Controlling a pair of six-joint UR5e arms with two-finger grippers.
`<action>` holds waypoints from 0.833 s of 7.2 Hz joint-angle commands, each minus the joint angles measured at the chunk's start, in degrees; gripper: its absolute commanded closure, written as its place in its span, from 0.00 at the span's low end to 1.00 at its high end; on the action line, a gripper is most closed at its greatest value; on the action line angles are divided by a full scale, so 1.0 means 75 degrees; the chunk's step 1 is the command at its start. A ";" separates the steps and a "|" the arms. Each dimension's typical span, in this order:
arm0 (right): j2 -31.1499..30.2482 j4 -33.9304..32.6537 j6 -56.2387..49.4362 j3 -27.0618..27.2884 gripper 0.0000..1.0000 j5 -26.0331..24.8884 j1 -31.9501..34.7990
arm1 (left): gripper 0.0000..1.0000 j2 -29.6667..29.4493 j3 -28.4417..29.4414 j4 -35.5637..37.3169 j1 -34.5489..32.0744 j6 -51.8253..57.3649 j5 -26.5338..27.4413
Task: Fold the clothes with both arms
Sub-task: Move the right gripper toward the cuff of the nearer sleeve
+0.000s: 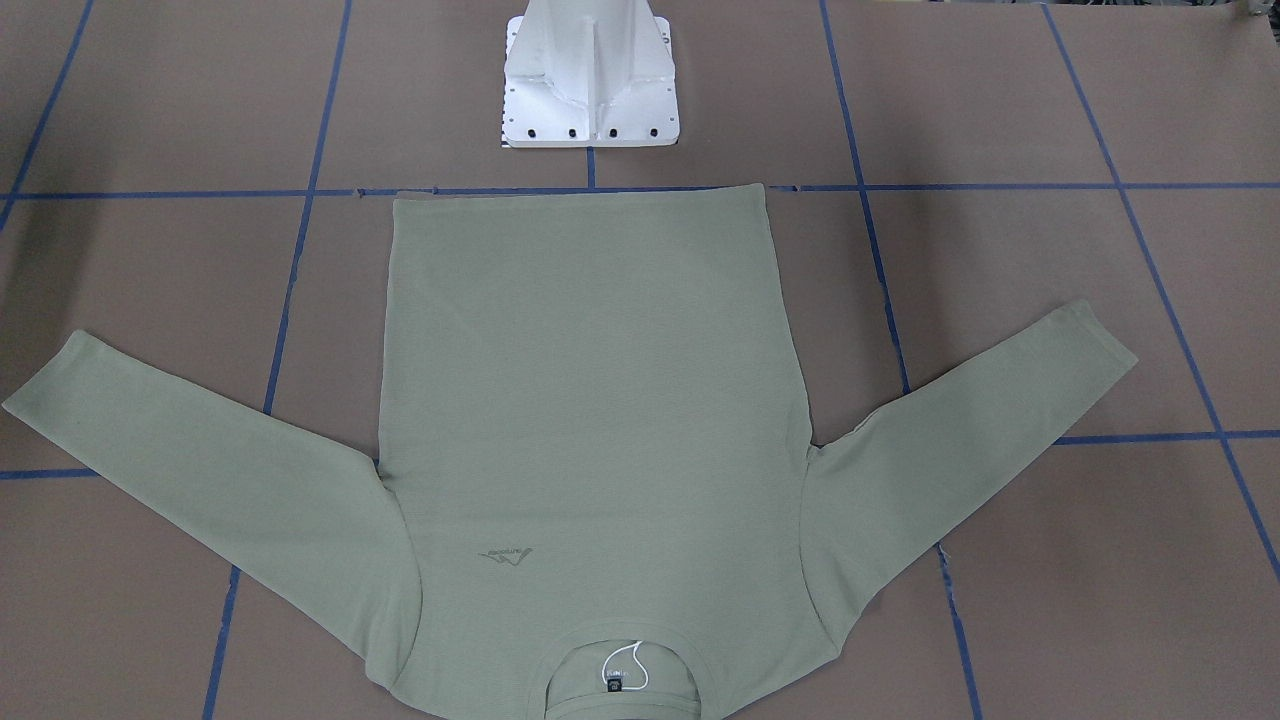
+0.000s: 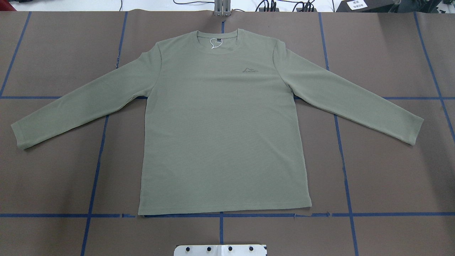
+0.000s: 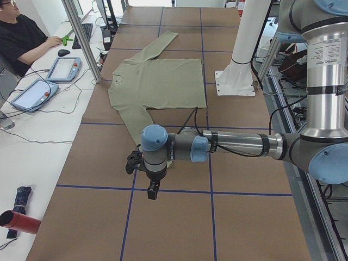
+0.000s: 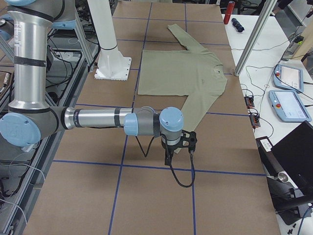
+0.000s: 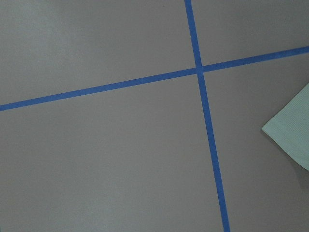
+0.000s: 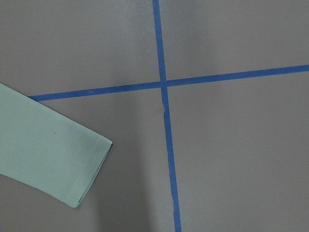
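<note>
The sage-green long-sleeved shirt (image 2: 220, 124) lies flat and front up on the brown table, sleeves spread out to both sides, neck away from the robot's base. It also shows in the front-facing view (image 1: 590, 400). My left gripper (image 3: 154, 191) points down over the table near the left sleeve's end; a corner of that cuff (image 5: 292, 137) shows in the left wrist view. My right gripper (image 4: 168, 159) points down near the right sleeve's cuff (image 6: 91, 169). Both grippers show only in the side views, so I cannot tell whether they are open or shut.
The white pedestal base (image 1: 590, 80) stands by the shirt's hem. Blue tape lines (image 2: 96, 170) grid the table. A person (image 3: 22, 38) sits at the side bench with teach pendants (image 3: 64, 69). A metal post (image 3: 81, 38) stands at the table's far edge.
</note>
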 commanded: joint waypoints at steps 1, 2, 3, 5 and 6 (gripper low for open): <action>0.0065 0.0004 0.0013 0.0005 0.00 0.0018 -0.0001 | 0.00 -0.0012 -0.0026 -0.0012 0.0012 0.0006 0.0006; 0.0089 0.0039 0.0013 -0.0030 0.00 0.0076 -0.0012 | 0.00 -0.0104 -0.0026 -0.0035 0.0012 0.0041 0.0006; 0.0182 0.0074 0.0025 -0.0030 0.00 0.0077 -0.0129 | 0.00 -0.0337 0.0032 -0.0058 0.0047 0.0029 0.0041; 0.0499 0.0237 0.0036 -0.0099 0.00 0.0042 -0.0772 | 0.00 -0.0923 0.0009 -0.0093 0.0059 0.0006 0.0006; 0.0500 0.0854 0.0071 -0.0112 0.00 0.0053 -0.0960 | 0.00 -0.0972 0.0009 -0.0326 0.0221 0.0006 0.0064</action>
